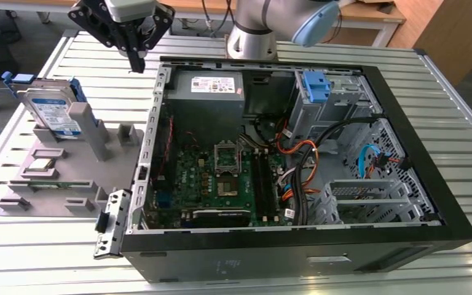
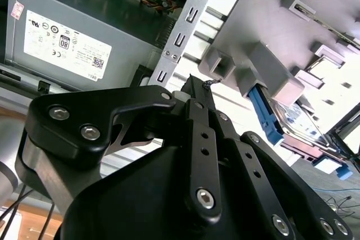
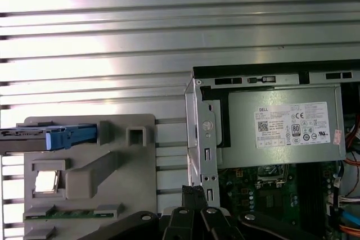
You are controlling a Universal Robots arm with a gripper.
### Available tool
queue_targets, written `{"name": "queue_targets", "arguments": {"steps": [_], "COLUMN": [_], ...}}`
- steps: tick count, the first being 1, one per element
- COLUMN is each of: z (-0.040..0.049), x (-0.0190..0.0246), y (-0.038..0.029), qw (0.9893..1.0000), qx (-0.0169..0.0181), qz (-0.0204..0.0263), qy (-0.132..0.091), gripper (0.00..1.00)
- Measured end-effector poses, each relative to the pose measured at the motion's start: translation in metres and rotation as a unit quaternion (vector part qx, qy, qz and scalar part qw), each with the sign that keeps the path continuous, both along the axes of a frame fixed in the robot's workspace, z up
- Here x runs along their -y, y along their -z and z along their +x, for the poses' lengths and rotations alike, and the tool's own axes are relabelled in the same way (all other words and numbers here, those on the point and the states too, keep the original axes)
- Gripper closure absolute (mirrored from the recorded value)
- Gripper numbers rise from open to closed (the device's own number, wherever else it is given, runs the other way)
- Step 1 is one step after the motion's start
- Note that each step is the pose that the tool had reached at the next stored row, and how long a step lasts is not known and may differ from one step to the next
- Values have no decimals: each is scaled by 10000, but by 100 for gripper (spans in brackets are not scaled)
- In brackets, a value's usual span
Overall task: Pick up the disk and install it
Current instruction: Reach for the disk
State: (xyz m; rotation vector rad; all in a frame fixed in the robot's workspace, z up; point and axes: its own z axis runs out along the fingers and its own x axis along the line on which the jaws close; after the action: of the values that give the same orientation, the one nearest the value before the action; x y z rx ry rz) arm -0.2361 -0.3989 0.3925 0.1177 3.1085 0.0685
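The gripper (image 1: 137, 61) is hovering beside the open computer case (image 1: 302, 261), fingers closed together and gripping nothing. The disk (image 1: 51, 112) is standing on edge in the grey holder (image 1: 72, 184), showing a silver body, a blue-and-white label and a blue bracket. It is judged rigid, fairly heavy and shock-sensitive, and is best gripped across its flat faces.

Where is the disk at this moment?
The disk stands upright in the grey holder at the exterior view's left, beside the open computer case.

arm (image 1: 248, 34): silver tube, pale-blue cap (image 1: 314, 24) | end effector (image 1: 137, 61): black, hex screws (image 2: 205, 197)
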Motion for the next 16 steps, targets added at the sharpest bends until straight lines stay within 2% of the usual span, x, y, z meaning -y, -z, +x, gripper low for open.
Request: {"name": "queue_targets", "arguments": {"steps": [16], "z": [-150], "x": [0], "y": [0], "qw": [10000], "qx": [0], "qz": [0], "qy": [0], "gripper": [90]}}
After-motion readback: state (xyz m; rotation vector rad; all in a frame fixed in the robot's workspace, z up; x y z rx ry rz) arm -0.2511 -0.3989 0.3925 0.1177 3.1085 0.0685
